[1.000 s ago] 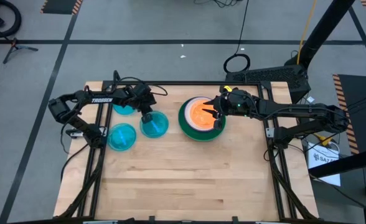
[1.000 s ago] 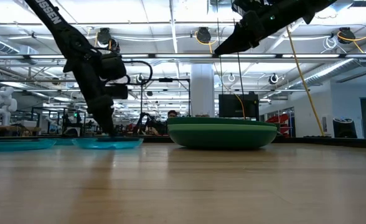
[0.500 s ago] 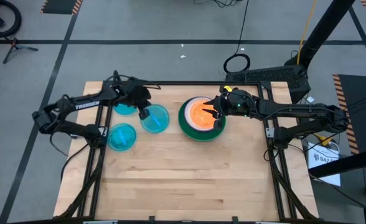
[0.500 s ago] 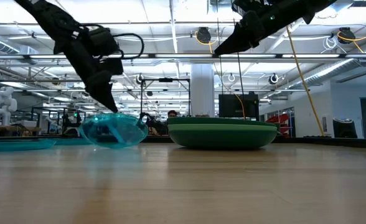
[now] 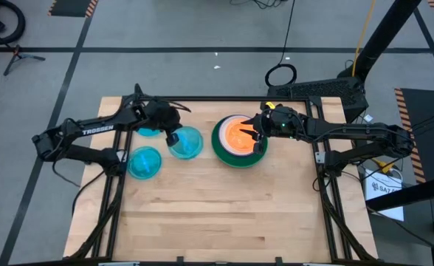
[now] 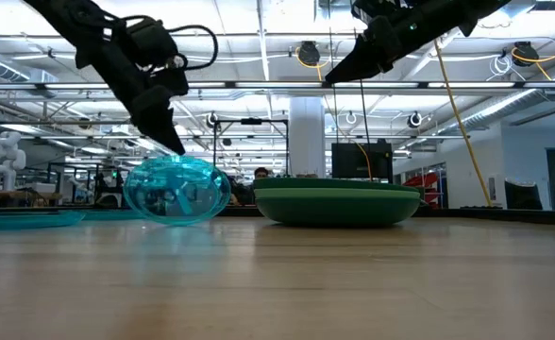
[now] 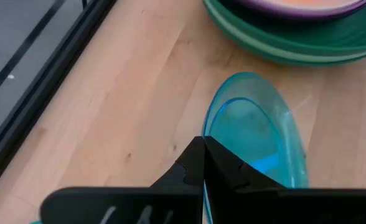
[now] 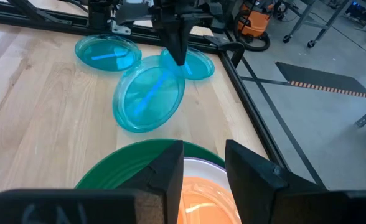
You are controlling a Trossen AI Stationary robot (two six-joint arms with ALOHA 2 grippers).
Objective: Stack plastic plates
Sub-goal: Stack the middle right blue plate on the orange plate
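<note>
Pinched at its upper rim by the closed left pincer (image 5: 173, 136), a translucent blue divided plate (image 5: 185, 142) stands tilted up on edge on the tabletop (image 5: 224, 214), just left of the plate stack (image 5: 240, 140), whose top plate is orange. Two more blue plates (image 5: 145, 161) lie flat further left. Above the stack hovers the right pincer (image 5: 258, 131), its fingers parted and holding nothing.
</note>
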